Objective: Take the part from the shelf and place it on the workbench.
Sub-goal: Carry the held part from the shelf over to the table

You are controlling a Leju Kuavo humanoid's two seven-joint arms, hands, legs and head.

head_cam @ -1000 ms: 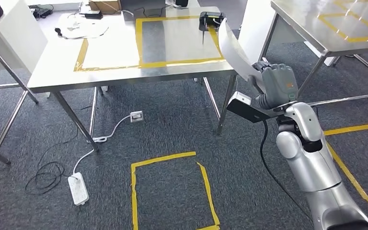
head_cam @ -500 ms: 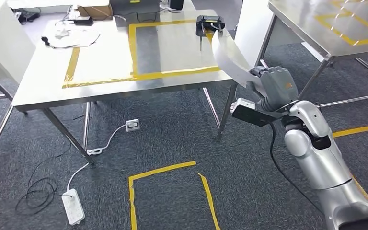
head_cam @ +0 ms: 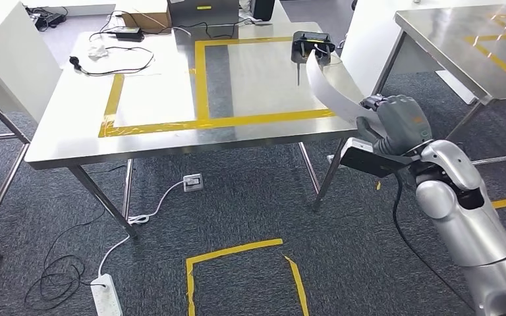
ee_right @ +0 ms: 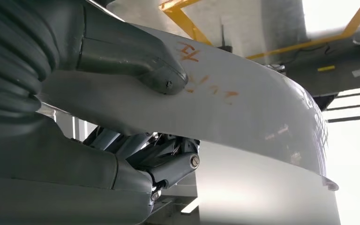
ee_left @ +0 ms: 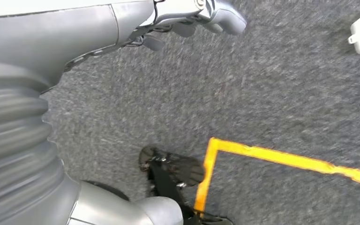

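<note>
My right hand (head_cam: 402,122) grips one end of the part (head_cam: 333,89), a long curved white sheet-metal strip. It is held up beside the near right corner of the steel workbench (head_cam: 158,99), its far end rising over the table's right edge. Yellow tape marks a rectangle on the bench top. In the right wrist view my thumb (ee_right: 136,61) presses on the part (ee_right: 243,108), which has orange writing on it. My left hand (ee_left: 187,21) hangs over the grey carpet with its fingers apart, holding nothing.
A black device (head_cam: 309,46) stands at the bench's far right, close to the part's tip. Cables and boxes (head_cam: 132,33) lie at the far edge. A second steel table (head_cam: 461,39) stands right. On the floor are a power strip (head_cam: 105,296) and a yellow tape square (head_cam: 237,276).
The whole view has shifted, so the camera has moved; the workbench now sits further right and lower in the picture. My right hand still holds the part, its tip now nearer the black device.
</note>
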